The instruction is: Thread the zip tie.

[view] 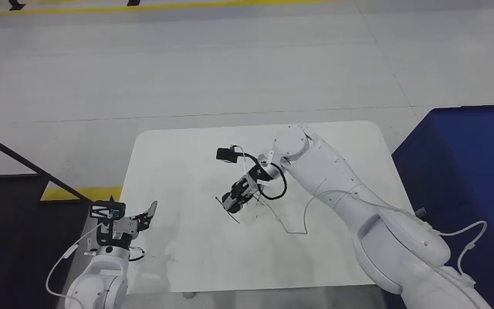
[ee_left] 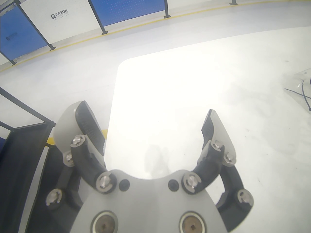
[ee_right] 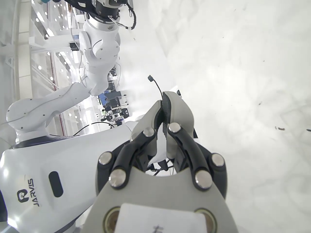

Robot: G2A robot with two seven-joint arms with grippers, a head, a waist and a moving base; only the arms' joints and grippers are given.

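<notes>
**Item: zip tie** (ee_right: 155, 84). A thin black strap. Its square head and a short length of strap stick out beyond the tips of the right claw (ee_right: 163, 98). The tail end sticks out past the other side of the claw tips.

**Item: right claw.** Clenched on the zip tie, with the pads pinching the strap just below the head. It is held above the desk (view: 193, 255) near the middle, a little toward 9 o'clock in the top view.

**Item: left claw** (ee_left: 147, 112). Released and holding nothing, its fingers spread wide. It sits at the desk's edge at about 8 o'clock, well apart from the right claw.

**Item: loose black strands** (ee_left: 301, 93). They lie crossed on the desk near the right claw. Whether they are spare ties cannot be told.

**Handling note (judgement).** The tie is picked up but not yet threaded.
- The left claw probably needs to come in and take the free tail close to its tip, so the tail does not bend away.
- The head's slot should be turned square to the tail before feeding.
- The right claw's grip should stay firm and close to the head.
- The main risk is the strap twisting or the tail glancing off the slot.
</notes>
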